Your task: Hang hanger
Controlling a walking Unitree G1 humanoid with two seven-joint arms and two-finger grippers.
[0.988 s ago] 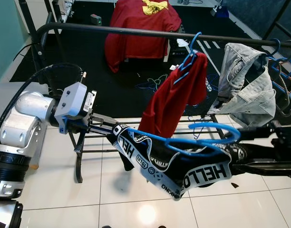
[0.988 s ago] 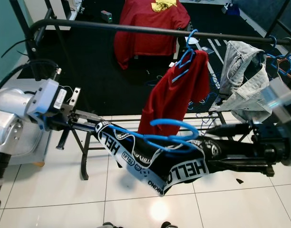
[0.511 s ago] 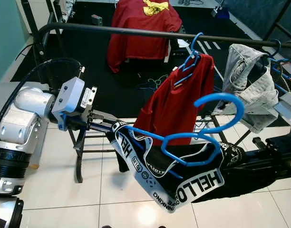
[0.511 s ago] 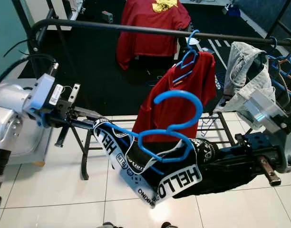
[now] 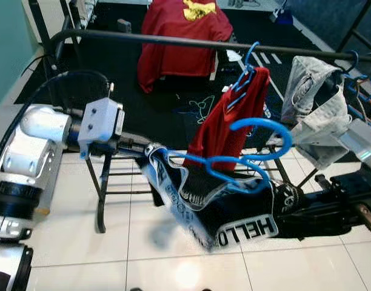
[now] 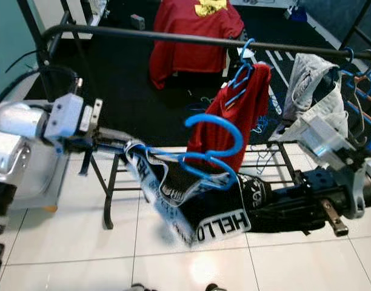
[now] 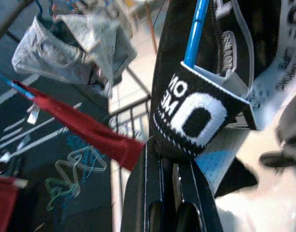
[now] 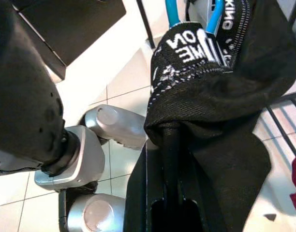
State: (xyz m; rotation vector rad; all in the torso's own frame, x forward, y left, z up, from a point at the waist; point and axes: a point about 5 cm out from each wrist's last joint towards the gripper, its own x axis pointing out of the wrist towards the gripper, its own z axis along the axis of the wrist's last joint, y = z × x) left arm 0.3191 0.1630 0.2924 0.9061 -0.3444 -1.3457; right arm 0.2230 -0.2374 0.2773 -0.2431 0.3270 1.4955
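Observation:
A blue hanger (image 5: 258,130) carries a black garment (image 5: 234,209) printed with white letters. It is held level between my two arms, in front of and below the black rail (image 5: 173,40). My left gripper (image 5: 146,150) is shut on the hanger's left end through the cloth (image 7: 186,116). My right gripper (image 6: 258,197) is shut on the right end, wrapped in black cloth (image 8: 211,96). The hook curls upward in front of a red shirt (image 5: 234,115) that hangs from the rail on its own blue hanger.
A pale denim garment (image 5: 319,115) and more blue hangers (image 5: 361,79) hang at the rail's right end. The rack's lower bars (image 5: 100,194) stand on white tiles. A red garment (image 5: 179,36) drapes over something on the dark floor behind.
The hanger has tipped and shifted slightly left. The black garment swings and is blurred at its left. My left gripper has moved a little.

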